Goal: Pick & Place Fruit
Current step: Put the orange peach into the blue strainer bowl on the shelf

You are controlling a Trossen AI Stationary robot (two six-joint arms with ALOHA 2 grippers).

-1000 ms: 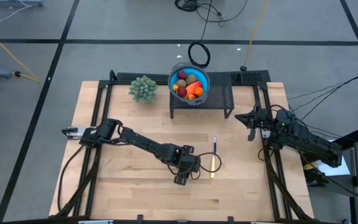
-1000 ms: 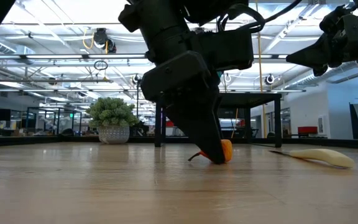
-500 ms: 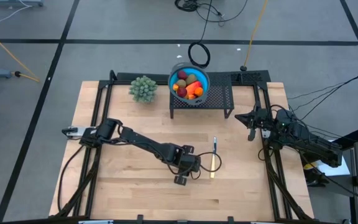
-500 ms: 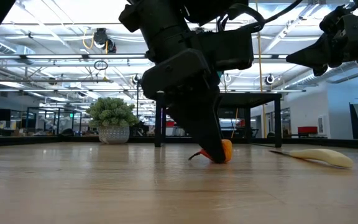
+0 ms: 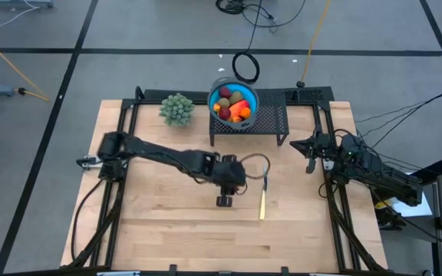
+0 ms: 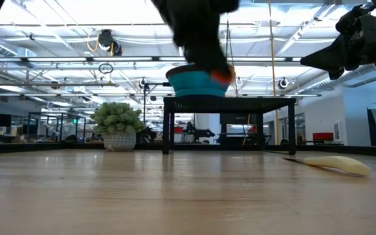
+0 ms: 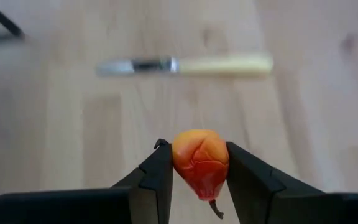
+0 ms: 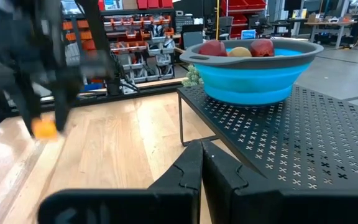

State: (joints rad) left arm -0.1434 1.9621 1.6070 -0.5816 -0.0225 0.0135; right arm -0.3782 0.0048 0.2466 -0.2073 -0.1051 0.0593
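Note:
A small orange-red fruit (image 7: 199, 160) with a dark stem sits between the fingers of my left gripper (image 5: 236, 175), which is shut on it above the middle of the table. In the low view the fruit (image 6: 222, 76) hangs high over the wood, in front of the blue bowl (image 6: 193, 83). The bowl (image 5: 234, 103) stands on a black mesh stand (image 5: 271, 123) at the far edge and holds several fruits. My right gripper (image 8: 201, 158) waits shut at the table's right side (image 5: 311, 159). My left gripper pinches the fruit's two opposite sides (image 7: 179, 165) between its two fingers, near their free ends. The fingers slant down from the table's left. The fruit is lifted clear of the table, with its stem (image 7: 216, 208) hanging below.
A knife (image 5: 263, 201) with a pale yellow handle lies on the wood just right of my left gripper. A pale green bushy plant (image 5: 176, 109) stands left of the stand. A black frame runs along the table's edges.
My left gripper has risen from the table and gone toward the far edge and the bowl. The orange-red fruit, which lay on the wood beside the knife, has come up with it and now hangs clear.

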